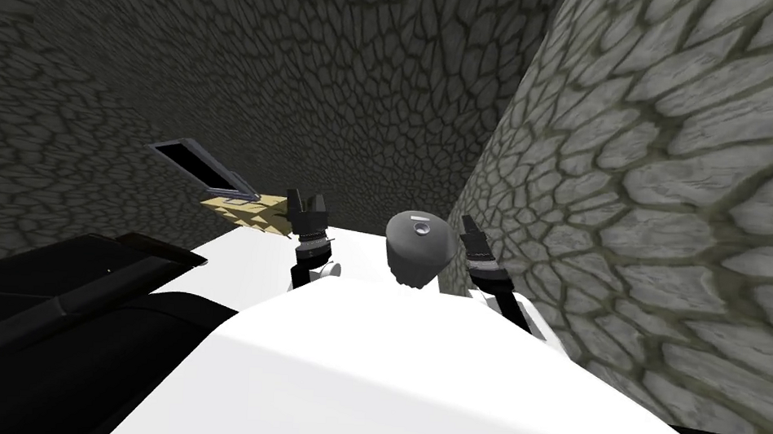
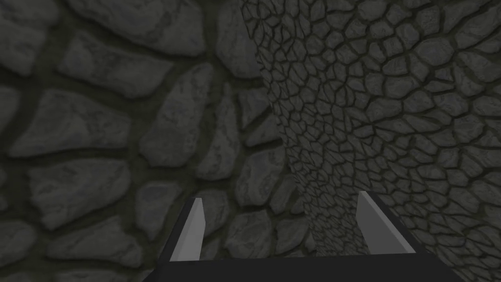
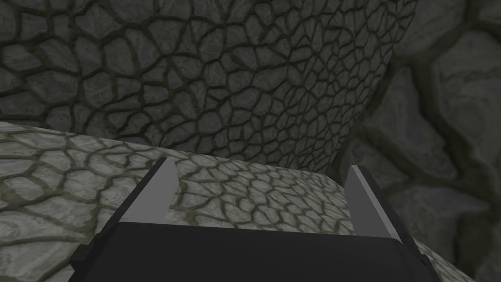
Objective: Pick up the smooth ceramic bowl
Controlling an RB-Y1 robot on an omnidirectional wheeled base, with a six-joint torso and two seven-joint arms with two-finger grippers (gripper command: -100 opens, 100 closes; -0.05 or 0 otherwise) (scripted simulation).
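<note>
A grey, rounded, bowl-like thing (image 1: 414, 243) with a small pale spot on top stands on a white surface (image 1: 244, 257), just ahead of my chest. It sits between my two arms. My left gripper (image 1: 306, 200) is raised to its left, a short way off; in the left wrist view the left gripper (image 2: 280, 197) is open with nothing between its fingers. My right gripper (image 1: 467, 224) is close beside the thing's right side; in the right wrist view the right gripper (image 3: 260, 164) is open and holds nothing.
Stone-patterned walls stand close ahead and to the right (image 1: 663, 198). A dark-framed black rectangle (image 1: 202, 168) and a tan patterned piece (image 1: 246, 210) lie beyond the left gripper. Dark furniture (image 1: 63, 310) sits at the lower left.
</note>
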